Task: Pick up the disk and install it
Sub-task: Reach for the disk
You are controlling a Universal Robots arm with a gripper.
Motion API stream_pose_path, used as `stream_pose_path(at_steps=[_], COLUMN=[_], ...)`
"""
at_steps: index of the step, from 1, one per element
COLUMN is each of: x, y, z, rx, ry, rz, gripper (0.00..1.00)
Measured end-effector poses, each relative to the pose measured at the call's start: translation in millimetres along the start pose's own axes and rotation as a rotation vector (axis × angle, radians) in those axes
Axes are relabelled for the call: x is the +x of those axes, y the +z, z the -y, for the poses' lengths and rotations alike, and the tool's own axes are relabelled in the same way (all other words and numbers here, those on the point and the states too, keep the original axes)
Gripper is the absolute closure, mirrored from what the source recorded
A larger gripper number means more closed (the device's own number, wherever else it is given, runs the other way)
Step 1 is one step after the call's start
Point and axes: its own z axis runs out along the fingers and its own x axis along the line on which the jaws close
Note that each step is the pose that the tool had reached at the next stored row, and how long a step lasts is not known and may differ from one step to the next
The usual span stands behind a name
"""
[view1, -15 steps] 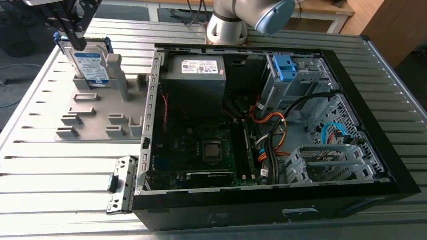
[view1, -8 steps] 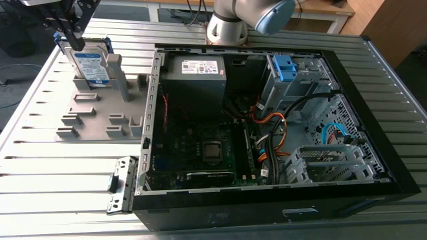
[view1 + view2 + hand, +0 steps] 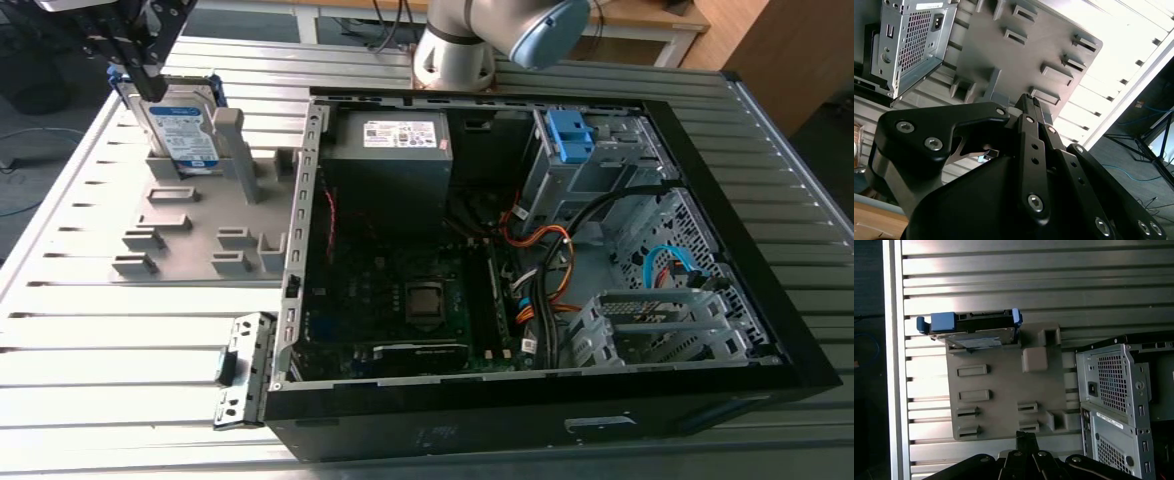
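Starting at the exterior view's left, I see the jaws hanging high, pressed together with nothing between them. Both wrist views show their tips meeting in a point. Just below the jaws stands the disk (image 3: 180, 125), upright on its edge in a slot of the grey holder plate (image 3: 200, 235), label facing out and blue rails along its edges. From that view I cannot tell whether the jaws brush its top corner. In the first wrist view the disk (image 3: 976, 332) sits apart from the jaw tips, on the side of the holder plate (image 3: 999, 400) farthest from them, so it is not in the jaws. The plate lies flat on the slatted metal desk (image 3: 80, 330), beneath the jaws. In the second wrist view I see its raised slots (image 3: 1019, 45) beyond the tips.

Farther from the jaws, toward the exterior view's right, the open computer case (image 3: 787, 330) lies on its side on the desk, just beside the plate. Inside it, nearest the jaws, is a grey power supply (image 3: 387, 170) with a white sticker, and below that the motherboard (image 3: 400, 290). Beyond those are orange cables (image 3: 554, 250) and a blue bracket (image 3: 569, 137) in the drive cage. The arm (image 3: 534, 25) rises behind the case.
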Motion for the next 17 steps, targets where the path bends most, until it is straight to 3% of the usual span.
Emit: stream_pose_path(at_steps=[17], x=[4.7], y=[0.4], z=[0.4], rx=[0.0000], ry=[0.000], rz=[0.0000], gripper=[0.89])
